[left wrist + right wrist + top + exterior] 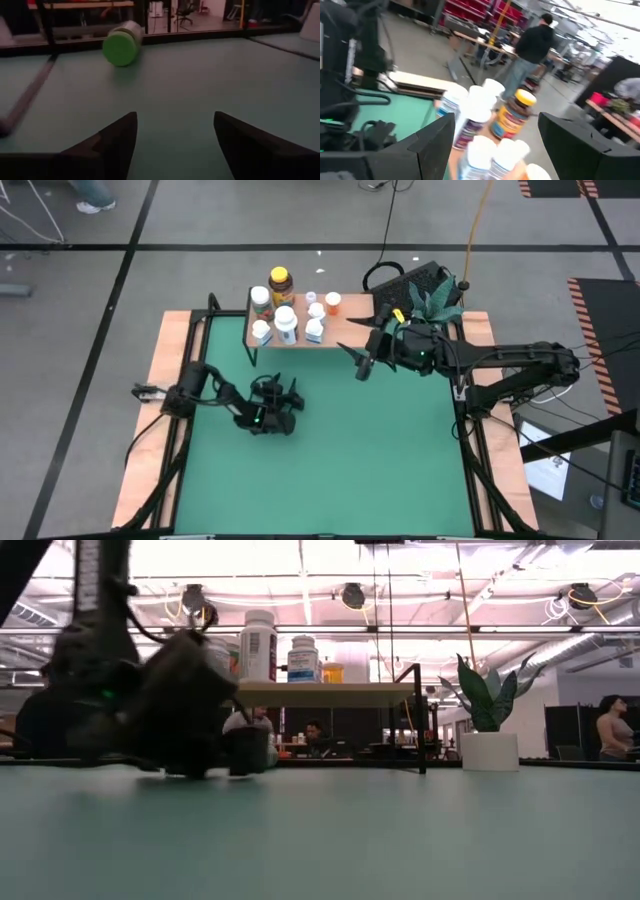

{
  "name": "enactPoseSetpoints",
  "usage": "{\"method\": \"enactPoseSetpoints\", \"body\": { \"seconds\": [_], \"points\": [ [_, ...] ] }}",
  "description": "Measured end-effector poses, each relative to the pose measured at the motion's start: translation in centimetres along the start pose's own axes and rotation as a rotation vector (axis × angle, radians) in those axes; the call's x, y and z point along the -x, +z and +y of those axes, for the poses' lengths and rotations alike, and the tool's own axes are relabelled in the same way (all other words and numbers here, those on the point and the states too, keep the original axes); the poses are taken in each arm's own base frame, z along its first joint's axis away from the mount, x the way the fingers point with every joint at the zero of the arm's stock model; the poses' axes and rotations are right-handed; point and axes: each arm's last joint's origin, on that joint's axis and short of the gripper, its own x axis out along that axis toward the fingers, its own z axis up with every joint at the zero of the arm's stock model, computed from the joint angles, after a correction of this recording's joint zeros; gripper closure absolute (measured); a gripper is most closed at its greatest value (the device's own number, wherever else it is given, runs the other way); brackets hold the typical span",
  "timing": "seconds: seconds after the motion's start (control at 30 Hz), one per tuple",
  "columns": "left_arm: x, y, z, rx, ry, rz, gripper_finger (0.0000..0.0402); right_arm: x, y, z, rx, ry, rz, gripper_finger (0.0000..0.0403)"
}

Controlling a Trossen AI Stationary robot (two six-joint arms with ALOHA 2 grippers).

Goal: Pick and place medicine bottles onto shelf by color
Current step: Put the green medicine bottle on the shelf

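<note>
Left end effector [172, 145] low over the green counter [210, 80], fingers spread wide, empty. Green bottle [121, 45] lies on its side just ahead, under the shelf [345, 330], lid facing the end effector, long axis running away. Step: approaching it; next, advance and grip. Right end effector [362, 362] beside the shelf, wide, empty.

I see medicine bottles [287, 312] bunched on the shelf [350, 330] at the worktop's [330, 450] far edge, plant pot [489, 751] right of it, one bottle [121, 44] lying on the worktop.
</note>
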Motion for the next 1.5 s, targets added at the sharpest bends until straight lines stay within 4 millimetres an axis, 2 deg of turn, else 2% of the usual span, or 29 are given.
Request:
{"method": "enactPoseSetpoints", "body": {
  "seconds": [0.17,0.37,0.63,0.93,1.5],
  "points": [
    [-2.9,0.5,-0.7,0.023,0.029,0.046,0.0132,0.2,-0.3,-0.2,0.049,-0.067,0.056,0.0122],
    [-4.6,1.2,-1.2,0.011,0.042,0.068,0.0143,0.4,-1.0,-0.2,0.104,-0.135,0.054,0.0122],
    [-6.8,1.5,0.2,-0.028,0.102,0.094,0.0144,2.2,-2.3,-0.7,0.090,-0.204,0.020,0.0122],
    [-7.7,1.6,1.0,0.017,0.162,0.075,0.0144,4.6,-2.6,-1.7,0.090,-0.267,-0.099,0.0122],
    [-9.8,2.1,2.2,-0.012,0.219,0.081,0.0144,4.8,-2.1,-2.0,0.115,-0.299,-0.144,0.0122]
  ]
}}
